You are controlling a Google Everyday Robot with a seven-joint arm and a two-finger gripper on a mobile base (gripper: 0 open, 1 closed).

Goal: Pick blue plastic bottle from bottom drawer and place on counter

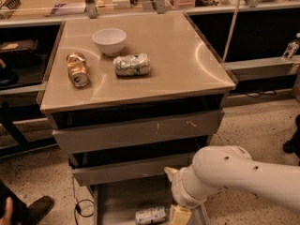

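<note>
The blue plastic bottle (151, 215) lies on its side on the floor of the open bottom drawer (119, 201), near the lower edge of the view. My white arm (225, 177) reaches in from the right. My gripper (180, 216) hangs at the arm's end just right of the bottle, low over the drawer and partly cut off by the frame edge. The beige counter (183, 55) tops the cabinet above.
On the counter stand a white bowl (109, 40), a dented gold can (77, 69) and a crushed silver-green can (132, 64). Two scratched drawer faces (140, 131) sit above the open drawer. A shoe (35, 209) and a cable (78, 205) are on the floor at left.
</note>
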